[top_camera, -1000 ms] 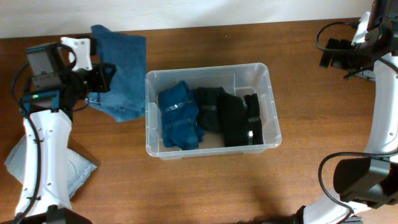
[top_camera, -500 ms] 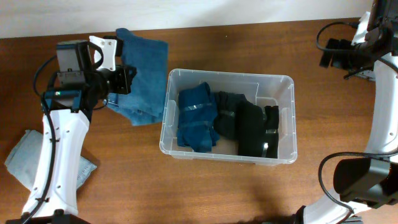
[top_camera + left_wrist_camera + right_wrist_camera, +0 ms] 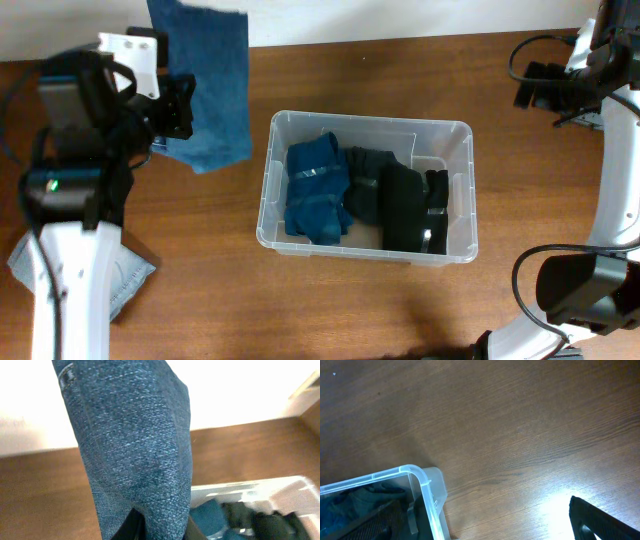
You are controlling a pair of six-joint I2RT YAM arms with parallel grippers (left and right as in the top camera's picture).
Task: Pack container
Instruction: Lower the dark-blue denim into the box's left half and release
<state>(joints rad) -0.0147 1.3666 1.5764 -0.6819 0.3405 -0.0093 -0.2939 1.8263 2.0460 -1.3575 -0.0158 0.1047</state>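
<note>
The container (image 3: 268,190), a clear rectangular bin, stands at the table's middle and holds a folded blue garment (image 3: 316,190) and black garments (image 3: 395,200). My left gripper (image 3: 183,108) hangs high, left of the bin, shut on a blue denim cloth (image 3: 212,85) that dangles from it. In the left wrist view the denim cloth (image 3: 135,445) fills the centre, pinched in the left gripper (image 3: 160,527), with the container (image 3: 250,485) below right. My right gripper (image 3: 530,92) stands open at the far right; its wrist view shows the container's corner (image 3: 422,480) and one dark finger (image 3: 600,520).
A pale blue cloth (image 3: 125,285) lies at the table's front left, partly under my left arm. A white wall runs along the table's far edge (image 3: 400,40). Bare wood (image 3: 520,435) lies between the bin and my right gripper.
The left gripper has risen with the denim cloth, which now hangs off the table. The container shifted slightly right early in the second. The right arm has not moved.
</note>
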